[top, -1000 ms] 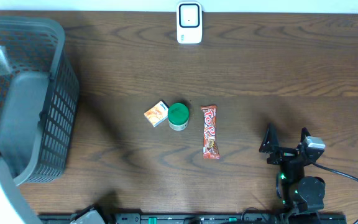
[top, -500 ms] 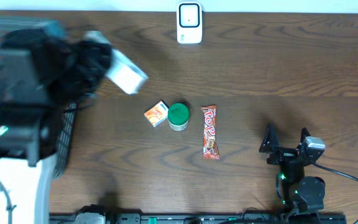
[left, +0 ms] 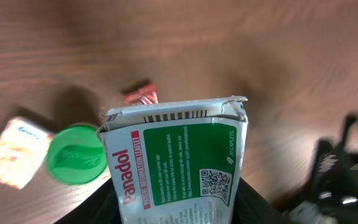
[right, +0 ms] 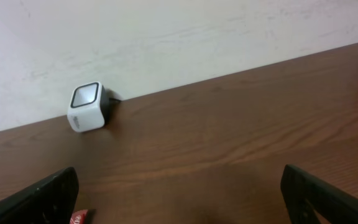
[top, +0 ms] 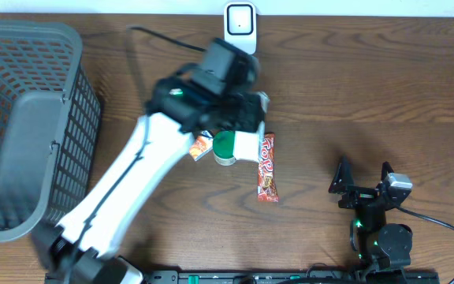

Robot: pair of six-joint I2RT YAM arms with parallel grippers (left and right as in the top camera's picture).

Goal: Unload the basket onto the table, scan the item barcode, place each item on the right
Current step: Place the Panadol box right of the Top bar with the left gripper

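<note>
The left arm's long white plastic link (top: 124, 185) is seen behind the left gripper (top: 247, 118), capped by bulky black joint housings (top: 191, 91). A thin black cable (top: 156, 32) is looped behind the wrist. The left gripper's fingers (left: 257, 205) are matt black. The right arm's black cylindrical body (top: 391, 241) is marked by a green glow (top: 359, 225). A grey block (top: 398, 185) is mounted beside the black two-fingered right gripper (top: 363, 180), and a black lead (top: 444, 226) is trailed behind it.
</note>
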